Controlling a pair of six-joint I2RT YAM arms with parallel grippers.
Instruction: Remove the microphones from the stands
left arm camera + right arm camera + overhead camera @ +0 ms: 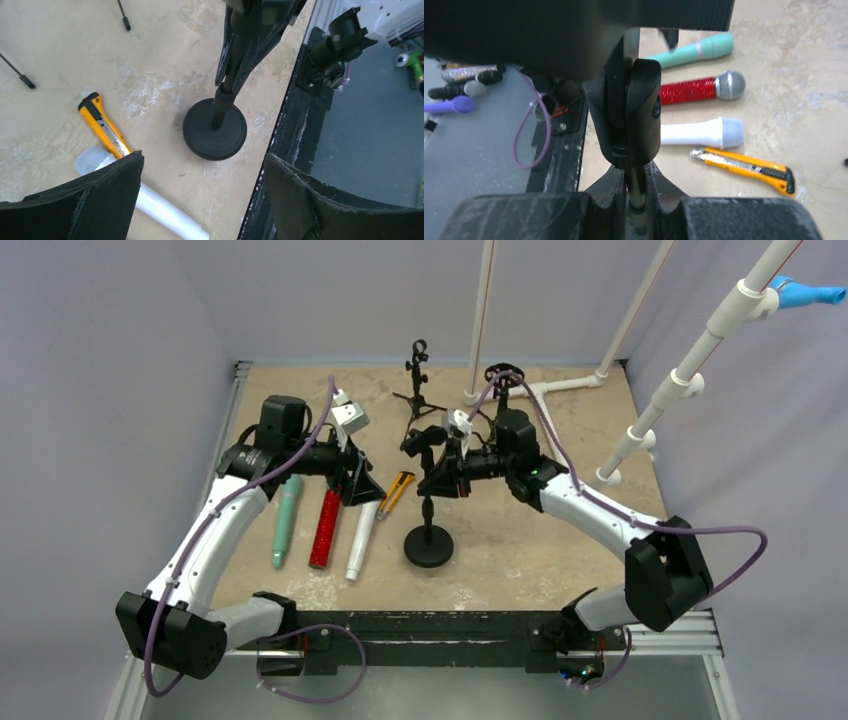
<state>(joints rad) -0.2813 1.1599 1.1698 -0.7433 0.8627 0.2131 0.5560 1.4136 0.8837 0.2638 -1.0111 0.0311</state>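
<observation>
Top external view: the stand [428, 535] is upright near the middle of the tabletop [560, 540], on a round black base. The right end effector [440, 480] is closed on its thin pole, below the black clip [424, 439] at the top. To the left of the stand three microphones lie side by side: a teal microphone [285, 521], a red glitter microphone [326, 528] and a white microphone [360, 542]. A yellow box cutter [396, 492] lies between the white one and the stand. The left end effector [362, 485] hangs over the far end of the white microphone. A small black tripod [417, 390] stands farther back.

Left wrist view: the left end effector [202, 157] is wide open and holds nothing. The grey mesh head of the white microphone [145, 200] is just beside one finger, and the box cutter [102, 125] lies next to it. The stand base [215, 130] is flat on the tabletop.

Right wrist view: the right end effector [636, 200] grips the pole of the stand [635, 185] tightly, with the clip [642, 115] just above the fingers. Behind it the teal microphone [694, 50], red glitter microphone [701, 87], white microphone [701, 132] and box cutter [744, 170] lie in a row on the tabletop.
</observation>
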